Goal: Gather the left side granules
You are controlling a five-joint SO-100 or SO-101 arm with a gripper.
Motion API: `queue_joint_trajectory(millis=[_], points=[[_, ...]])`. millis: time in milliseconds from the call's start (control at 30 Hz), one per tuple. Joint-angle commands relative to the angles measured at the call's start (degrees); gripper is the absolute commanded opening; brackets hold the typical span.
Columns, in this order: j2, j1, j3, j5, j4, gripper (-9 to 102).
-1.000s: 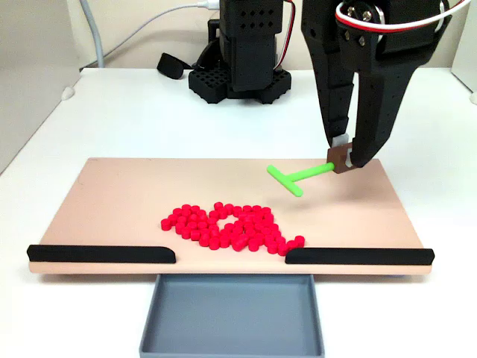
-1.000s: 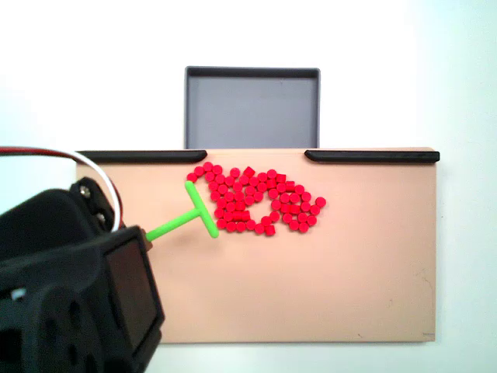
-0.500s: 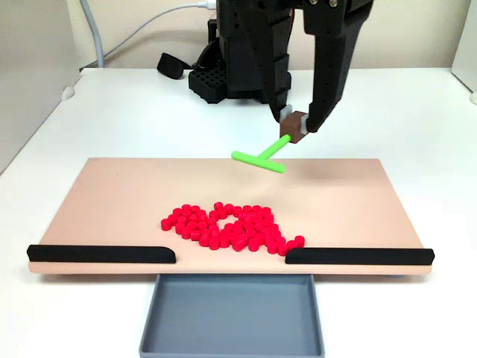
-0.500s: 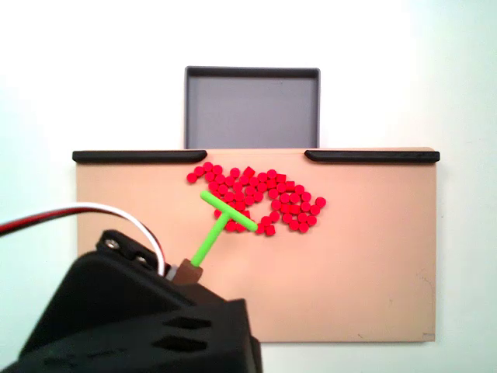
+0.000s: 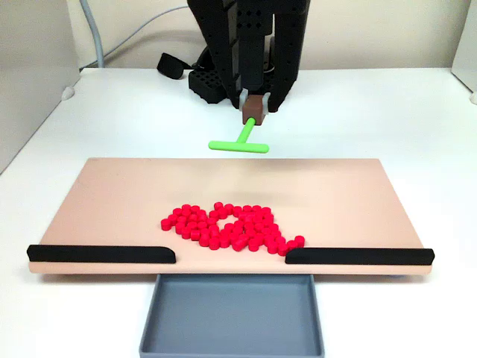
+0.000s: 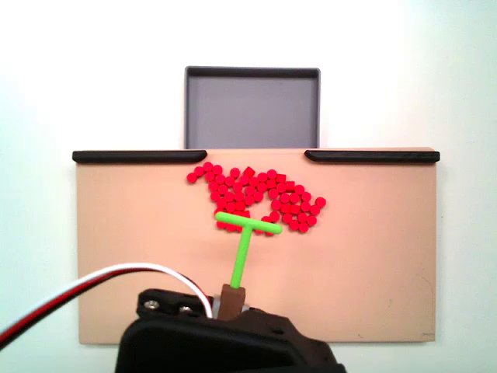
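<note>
Many tiny red granules lie in a loose cluster on the tan board, close to its front edge; in the other fixed view the granules sit just below the gap between two black strips. My gripper is shut on the brown handle of a green T-shaped tool, holding it in the air above the board's far edge. Seen from above, the tool has its crossbar over the lower edge of the cluster, and the gripper sits at the frame's bottom.
Two black strips line the board's front edge with a gap between them. A grey tray sits below that gap. The arm's black base and cables stand behind the board on the white table.
The gripper has swung from the right side of the board to the far middle, lifting the green tool. The tool's crossbar now faces the granules squarely. The granules have not moved.
</note>
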Motion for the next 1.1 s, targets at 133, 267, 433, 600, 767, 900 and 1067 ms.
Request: queue_joint_trajectory(millis=[133, 267, 433, 600, 767, 900, 1067], points=[[2.99, 2.46, 0.53, -9.84, -0.18, 0], [2.9, 3.08, 0.53, -12.39, -0.18, 0], [3.6, 3.08, 0.44, -13.01, 0.35, 0], [3.25, 2.9, 0.44, -12.48, 0.35, 0], [2.99, 2.72, 0.44, -13.01, 0.35, 0], [2.99, 2.99, 0.44, -13.89, 0.35, 0], [2.99, 2.81, 0.44, -14.15, 0.35, 0]])
